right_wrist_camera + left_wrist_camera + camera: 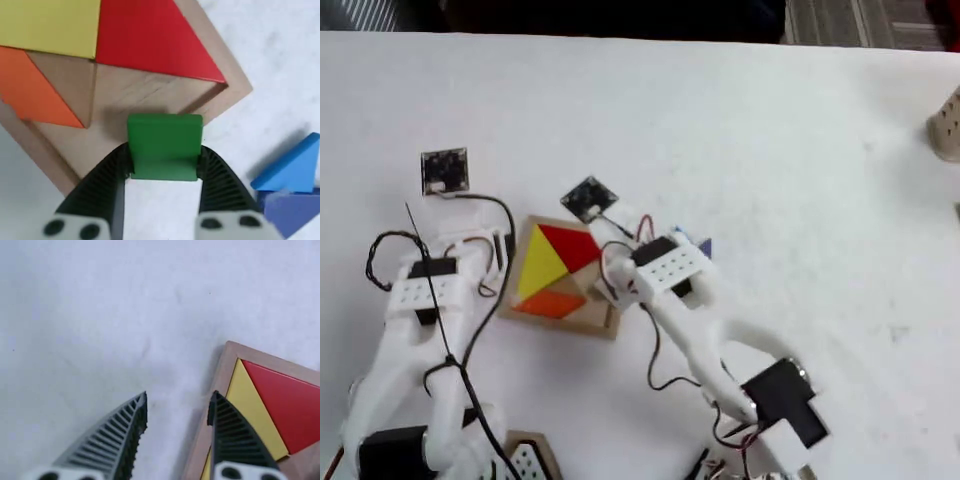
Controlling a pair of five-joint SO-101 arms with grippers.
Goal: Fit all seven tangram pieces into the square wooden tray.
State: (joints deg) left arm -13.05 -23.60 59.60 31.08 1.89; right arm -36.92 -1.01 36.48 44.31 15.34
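No legible text, label, number or sign is present on the wooden tray (582,318), tangram pieces (565,250) or bench (770,150).

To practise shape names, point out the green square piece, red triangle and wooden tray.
green square piece (165,142), right wrist view, middle of its face
red triangle (150,37), right wrist view, centre of its face
wooden tray (224,380), left wrist view, its rim

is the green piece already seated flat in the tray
No, the green piece is gripped in the right end effector at the tray rim, not seated in the bare space beside the red piece.
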